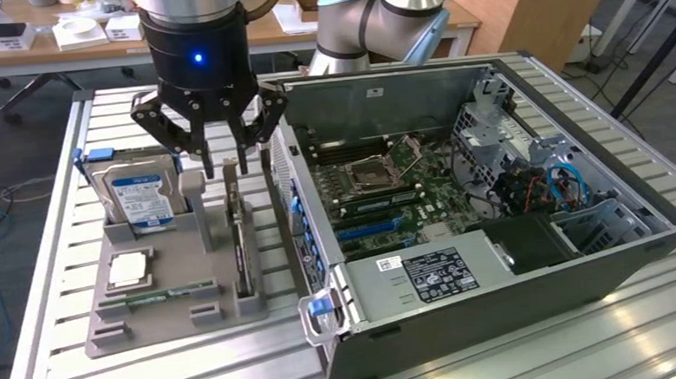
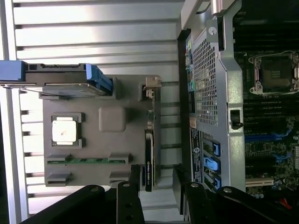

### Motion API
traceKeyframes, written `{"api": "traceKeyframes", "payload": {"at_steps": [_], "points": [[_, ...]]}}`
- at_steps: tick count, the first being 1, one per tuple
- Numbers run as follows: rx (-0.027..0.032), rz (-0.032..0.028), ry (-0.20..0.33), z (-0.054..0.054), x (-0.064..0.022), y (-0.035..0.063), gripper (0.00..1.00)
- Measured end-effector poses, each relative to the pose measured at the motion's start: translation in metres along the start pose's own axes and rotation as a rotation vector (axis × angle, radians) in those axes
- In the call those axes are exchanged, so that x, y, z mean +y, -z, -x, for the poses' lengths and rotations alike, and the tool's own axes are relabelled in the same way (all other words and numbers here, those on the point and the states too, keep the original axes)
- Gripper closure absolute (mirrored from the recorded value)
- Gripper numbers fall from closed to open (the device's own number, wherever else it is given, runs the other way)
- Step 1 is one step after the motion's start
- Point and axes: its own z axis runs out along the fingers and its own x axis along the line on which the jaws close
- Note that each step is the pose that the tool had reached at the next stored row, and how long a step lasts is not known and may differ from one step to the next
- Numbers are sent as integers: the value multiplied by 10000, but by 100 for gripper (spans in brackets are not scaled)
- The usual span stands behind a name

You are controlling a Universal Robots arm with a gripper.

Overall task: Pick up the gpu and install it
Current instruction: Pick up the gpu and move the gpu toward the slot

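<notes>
Gpu [image 1: 240, 242]: thin dark flat card, on edge in matte grey plastic tray [image 1: 158, 290]; black fingers [image 1: 200, 131] spread open above it, empty; slatted aluminium surface [image 1: 185, 371] beneath.

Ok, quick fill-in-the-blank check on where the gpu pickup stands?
1. The gripper hangs above the gpu with its jaws ____.
2. The gpu stands in the grey holder; the open computer case lies to the exterior view's ____ of it.
3. The hard drive in the same holder has a ____ label.
Missing: open; right; blue.
</notes>
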Motion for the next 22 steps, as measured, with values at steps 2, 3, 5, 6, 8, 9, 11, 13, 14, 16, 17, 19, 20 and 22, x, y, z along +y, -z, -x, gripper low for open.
{"api": "traceKeyframes", "payload": {"at_steps": [2,3,5,6,8,9,11,13,14,16,17,19,20,22], "points": [[0,0,0,-1,-1,-36,59],[0,0,0,-1,-2,-54,59],[-1,0,0,-2,-4,-90,59],[0,0,0,-3,-5,-109,59],[0,0,0,-3,-6,-145,59],[0,0,0,-4,-7,-163,59],[0,0,0,-5,-9,-199,59],[-1,0,0,-5,-10,-236,59],[-1,0,0,-6,-11,-253,59],[0,-1,0,-6,-12,-275,59],[0,0,0,-7,-12,-283,59],[0,0,0,-7,-13,-301,59],[0,-1,0,-7,-14,-310,59],[0,0,0,-8,-14,-327,59]]}}
